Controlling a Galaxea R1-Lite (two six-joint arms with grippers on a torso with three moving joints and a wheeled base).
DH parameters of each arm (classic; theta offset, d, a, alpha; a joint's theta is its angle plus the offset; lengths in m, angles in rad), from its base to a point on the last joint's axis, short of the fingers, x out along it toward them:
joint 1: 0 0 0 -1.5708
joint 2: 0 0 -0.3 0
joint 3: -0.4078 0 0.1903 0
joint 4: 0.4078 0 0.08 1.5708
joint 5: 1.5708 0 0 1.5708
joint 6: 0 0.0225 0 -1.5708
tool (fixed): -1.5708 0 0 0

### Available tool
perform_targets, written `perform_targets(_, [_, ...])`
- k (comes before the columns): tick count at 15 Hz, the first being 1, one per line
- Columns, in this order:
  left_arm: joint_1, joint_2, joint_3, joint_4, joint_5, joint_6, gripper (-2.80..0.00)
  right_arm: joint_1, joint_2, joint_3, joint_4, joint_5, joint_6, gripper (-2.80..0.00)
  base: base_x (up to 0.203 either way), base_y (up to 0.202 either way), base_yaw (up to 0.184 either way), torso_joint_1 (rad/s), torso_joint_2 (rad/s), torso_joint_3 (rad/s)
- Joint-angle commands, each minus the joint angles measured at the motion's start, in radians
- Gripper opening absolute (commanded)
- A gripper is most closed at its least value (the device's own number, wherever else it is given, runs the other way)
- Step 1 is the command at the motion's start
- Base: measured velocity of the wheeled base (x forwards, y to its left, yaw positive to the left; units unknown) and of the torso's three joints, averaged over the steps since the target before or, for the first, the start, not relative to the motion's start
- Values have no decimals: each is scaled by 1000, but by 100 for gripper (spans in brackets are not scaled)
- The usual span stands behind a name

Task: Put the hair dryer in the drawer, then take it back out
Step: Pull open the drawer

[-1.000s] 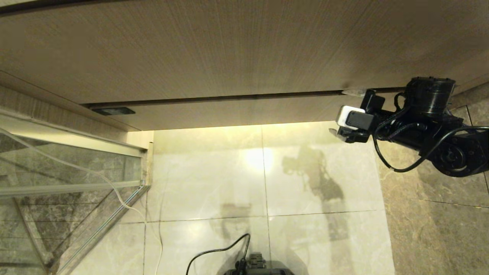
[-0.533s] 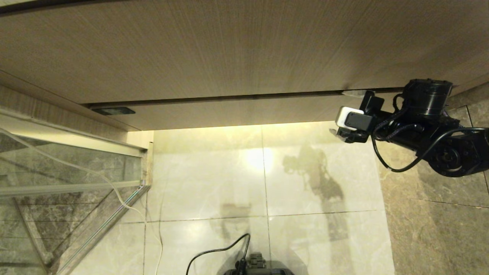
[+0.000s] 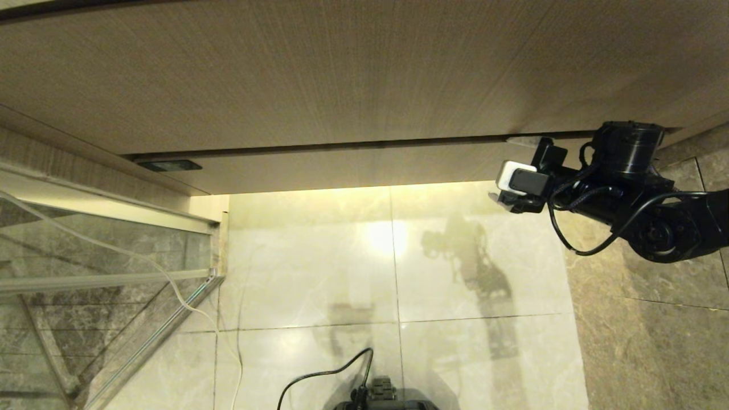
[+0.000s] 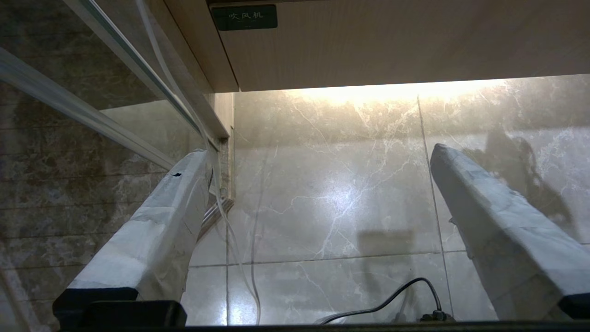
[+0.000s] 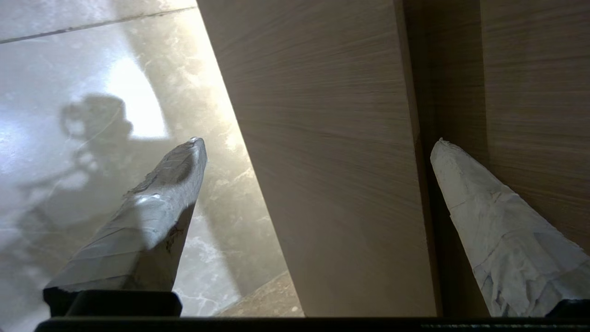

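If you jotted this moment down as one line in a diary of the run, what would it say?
drawer: shut | hair dryer: not in view | right gripper: open, straddling drawer front's right end | left gripper: open, idle above floor

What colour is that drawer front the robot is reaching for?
Light beige with a fine wood grain; the drawer shows best in the right wrist view.

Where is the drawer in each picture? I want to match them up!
Head view: the drawer is the thin shut strip under the big panel; the right gripper is open at its right end.
Left wrist view: drawer along the top.
Right wrist view: drawer front between the fingers.
Shared landmark: the shiny floor.
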Motion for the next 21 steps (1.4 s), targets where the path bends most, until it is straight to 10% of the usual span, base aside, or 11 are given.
perform_targets(1, [0,0,40,-2,0,0,0,-3,25,-20,-17,1,-6,0,0,0,0,0,0,0])
perform_targets(21, [0,0,40,-2,0,0,0,-64,76,-35,-34,1,-4,0,0,0,0,0,0,0])
